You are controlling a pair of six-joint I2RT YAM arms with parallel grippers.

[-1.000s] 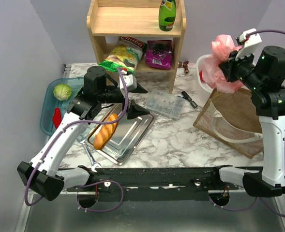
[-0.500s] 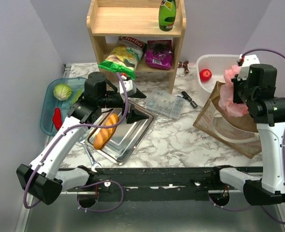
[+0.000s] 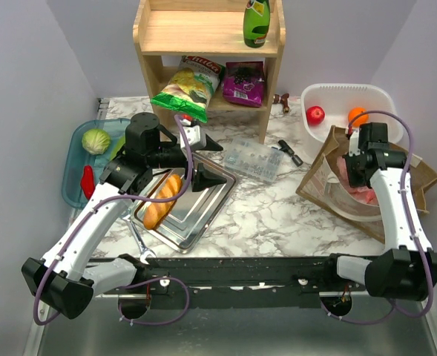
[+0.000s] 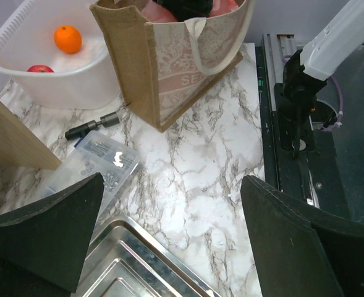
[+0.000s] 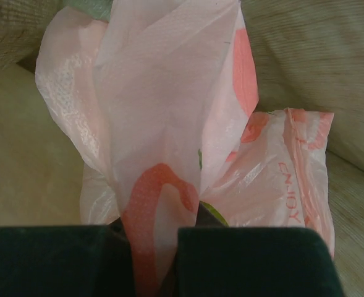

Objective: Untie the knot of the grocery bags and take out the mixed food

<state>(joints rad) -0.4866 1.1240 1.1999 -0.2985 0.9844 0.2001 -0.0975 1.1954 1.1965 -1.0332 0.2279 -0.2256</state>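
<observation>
Right claw (image 5: pixel 154 260), at the bottom edge of its wrist view, is pinched tight on a fold of the pink grocery bag (image 5: pixel 169 124). Its 2 dark fingers cut off the bag's lower part, and the knot cannot be made out. The bag sits inside a burlap tote (image 3: pixel 318 178) at the right of the overhead frame, mostly hidden by the arm. Left claw (image 3: pixel 214 162) gapes wide, holding nothing, above a steel tray (image 3: pixel 203 215) with a bread loaf (image 3: pixel 162 202), centre left.

The pink grocery bag (image 5: pixel 182 124) reads "ENJOY"; the jute tote (image 4: pixel 169 68) shows "SE".
</observation>
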